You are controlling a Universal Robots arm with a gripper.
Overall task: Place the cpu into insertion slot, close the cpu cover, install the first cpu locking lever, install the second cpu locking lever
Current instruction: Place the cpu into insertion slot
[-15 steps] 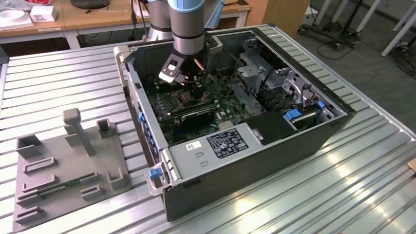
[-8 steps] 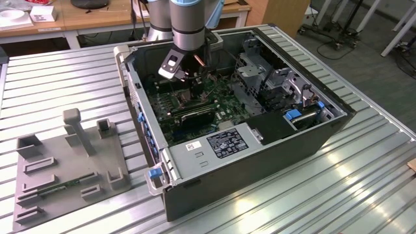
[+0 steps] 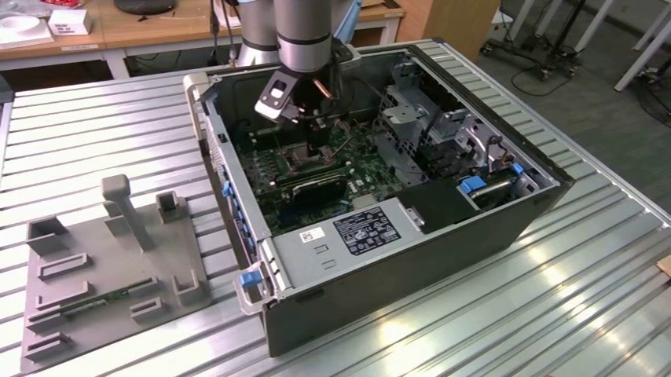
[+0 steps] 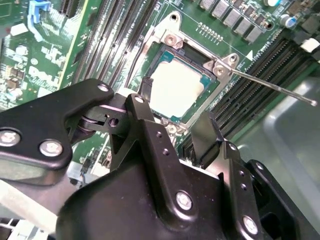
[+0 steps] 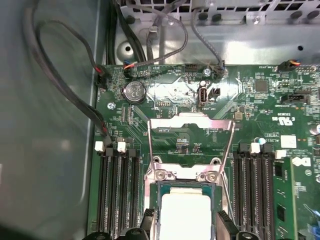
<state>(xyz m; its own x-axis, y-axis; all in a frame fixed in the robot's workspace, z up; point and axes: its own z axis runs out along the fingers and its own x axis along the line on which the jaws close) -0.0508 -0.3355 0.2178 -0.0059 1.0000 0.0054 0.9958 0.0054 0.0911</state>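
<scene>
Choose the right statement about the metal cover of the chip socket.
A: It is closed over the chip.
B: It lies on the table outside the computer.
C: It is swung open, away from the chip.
C: in the first wrist view the metal cover is swung back, the green board shows through its open middle, and the pale face of the chip is uncovered.

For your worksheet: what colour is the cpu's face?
The cpu is pale silver-grey, clearest in second wrist view.
</scene>
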